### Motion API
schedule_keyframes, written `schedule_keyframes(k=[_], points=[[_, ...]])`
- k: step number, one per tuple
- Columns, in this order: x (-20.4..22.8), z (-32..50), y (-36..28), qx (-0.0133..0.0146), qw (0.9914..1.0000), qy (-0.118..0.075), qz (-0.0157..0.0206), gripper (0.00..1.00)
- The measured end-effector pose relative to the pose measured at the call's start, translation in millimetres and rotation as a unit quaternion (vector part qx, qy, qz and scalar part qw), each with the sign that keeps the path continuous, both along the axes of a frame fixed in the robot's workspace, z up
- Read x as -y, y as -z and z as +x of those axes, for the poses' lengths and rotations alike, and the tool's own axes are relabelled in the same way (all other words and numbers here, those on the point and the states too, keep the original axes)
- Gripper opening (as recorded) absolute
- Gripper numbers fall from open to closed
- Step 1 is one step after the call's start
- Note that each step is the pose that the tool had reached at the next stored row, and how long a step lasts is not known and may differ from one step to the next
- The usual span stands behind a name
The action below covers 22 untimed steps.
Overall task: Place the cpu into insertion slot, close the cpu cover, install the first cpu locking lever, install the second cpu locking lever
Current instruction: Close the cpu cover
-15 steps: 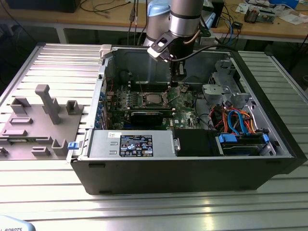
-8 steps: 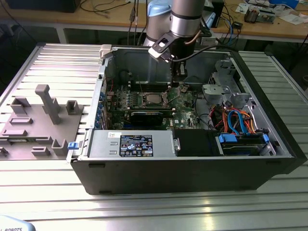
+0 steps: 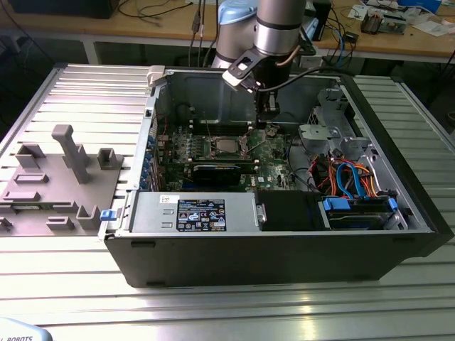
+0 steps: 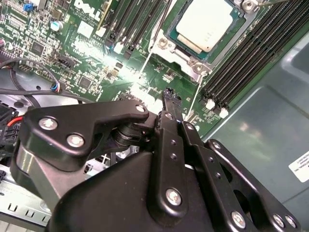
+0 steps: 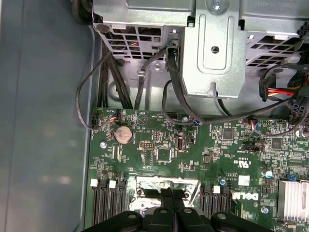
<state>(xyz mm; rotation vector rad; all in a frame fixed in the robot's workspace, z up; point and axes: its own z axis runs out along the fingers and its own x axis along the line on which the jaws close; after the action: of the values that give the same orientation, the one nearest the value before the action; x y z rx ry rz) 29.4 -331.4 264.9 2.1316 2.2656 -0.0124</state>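
Ribbed aluminium counter [image 3: 213,312] carries an open dark grey computer case [image 3: 284,259]. In the exterior view my black end effector [image 3: 264,119] hangs inside it, near the small pale silvery square cpu [image 3: 226,147]. In the second wrist view that chip lies flat in the metal-rimmed square insertion slot [image 4: 161,43], and the fingers are pinched narrow, holding nothing I can make out. I judge the chip light, stiff and fragile underneath, so edges only. In the first wrist view, black cables [image 5: 171,92] and a grey metal drive cage [image 5: 215,48] crowd the board's edge.
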Motion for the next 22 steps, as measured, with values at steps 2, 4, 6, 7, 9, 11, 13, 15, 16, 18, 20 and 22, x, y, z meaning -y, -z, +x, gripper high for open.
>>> schedule_keyframes(k=[2, 4, 6, 7, 9, 11, 13, 15, 16, 18, 20, 22], points=[[0.0, 2.4, 0.1, 0.0000, 1.00000, 0.000, 0.0001, 0.11], [0.0, 4.3, 0.0, 0.0000, 1.00000, 0.000, 0.0000, 0.11], [0.0, 7.4, 0.0, 0.0000, 1.00000, 0.000, 0.0000, 0.11], [0.0, 8.5, 0.0, 0.0000, 1.00000, 0.000, 0.0000, 0.11], [0.0, 9.9, 0.0, 0.0000, 1.00000, 0.000, 0.0000, 0.11], [0.0, 10.8, 0.1, 0.0000, 1.00000, 0.000, 0.0000, 0.11], [0.0, 11.6, 0.2, 0.0000, 1.00000, 0.000, -0.0001, 0.11], [0.1, 12.5, 0.3, 0.0000, 1.00000, 0.000, -0.0001, 0.11], [0.1, 13.1, 0.4, 0.0000, 1.00000, 0.000, -0.0001, 0.11], [0.0, 14.1, 0.6, 0.0000, 1.00000, 0.000, 0.0000, 0.11], [0.0, 15.5, 0.8, 0.0000, 1.00000, 0.000, -0.0001, 0.11], [-0.1, 17.1, 1.1, 0.0000, 1.00000, 0.000, -0.0001, 0.11]])
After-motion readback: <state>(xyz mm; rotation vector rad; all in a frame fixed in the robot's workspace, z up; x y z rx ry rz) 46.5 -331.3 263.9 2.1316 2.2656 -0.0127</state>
